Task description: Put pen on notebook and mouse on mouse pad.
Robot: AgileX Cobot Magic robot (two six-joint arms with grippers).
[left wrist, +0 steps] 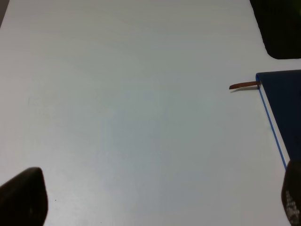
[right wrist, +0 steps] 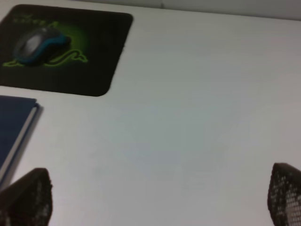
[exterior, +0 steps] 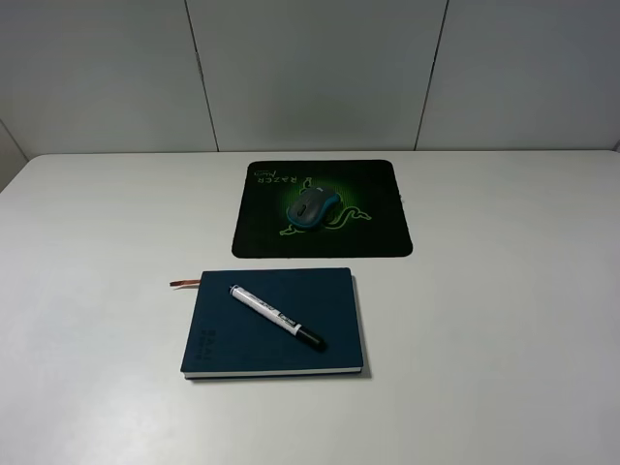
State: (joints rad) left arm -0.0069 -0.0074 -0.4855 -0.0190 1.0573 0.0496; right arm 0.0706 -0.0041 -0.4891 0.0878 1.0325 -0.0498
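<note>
One pen (exterior: 276,316) is lying diagonally on the one notebook (exterior: 242,329), and one mouse (exterior: 316,204) is sitting on the one mouse pad (exterior: 262,232) behind it. Both are lying well ahead of the left gripper (left wrist: 155,200) and right gripper (right wrist: 160,195), whose fingers are spreading wide over bare table (exterior: 504,320), holding nothing.

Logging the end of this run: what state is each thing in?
pen: lying diagonally on the notebook.
notebook: closed, flat on the table.
mouse: resting on the mouse pad.
mouse pad: flat.
left gripper: open, empty.
right gripper: open, empty.
</note>
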